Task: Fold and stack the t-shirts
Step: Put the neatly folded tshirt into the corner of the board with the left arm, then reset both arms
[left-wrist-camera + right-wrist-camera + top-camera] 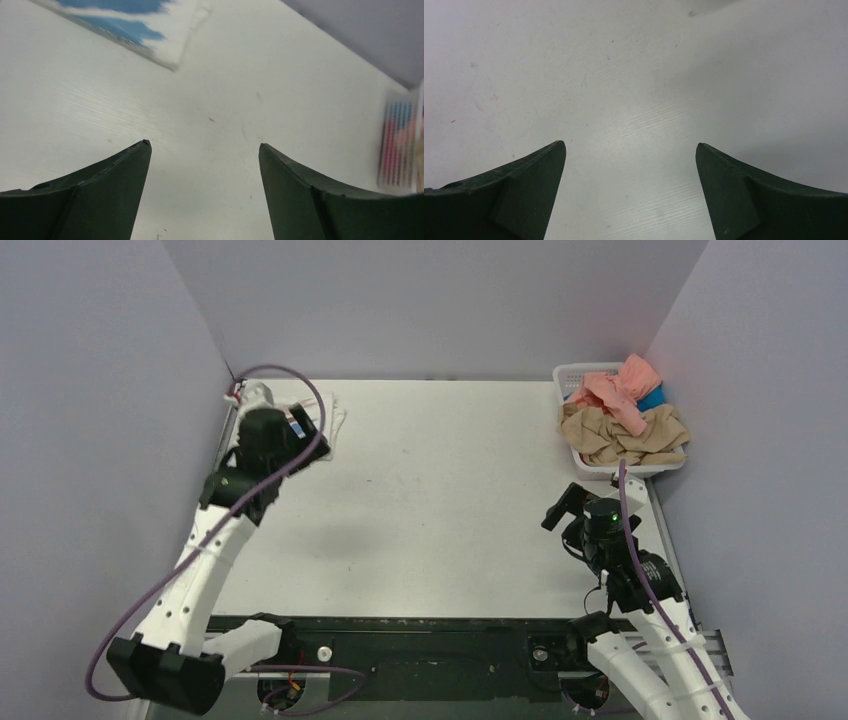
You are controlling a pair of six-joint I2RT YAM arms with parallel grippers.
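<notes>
Three unfolded t-shirts sit heaped in the basket, and the right gripper is the nearer one.
In the white basket (pixel 585 371) at the far right corner of the worktop (pixel 450 490) lie a salmon-pink t-shirt (pixel 625 390), a tan t-shirt (pixel 620 435) and a glimpse of a blue t-shirt (pixel 653 398). The right gripper (pixel 561 505) hangs over bare worktop just short of the basket, jaws spread and empty, with the heap ahead and to its right. The left gripper (pixel 202 146), also spread and holding nothing, is at the far left corner beside the folded white t-shirt (pixel 140 27), well apart from the basket. The next pick likely falls to the right arm, and the tan t-shirt draped over the near rim lies closest.
</notes>
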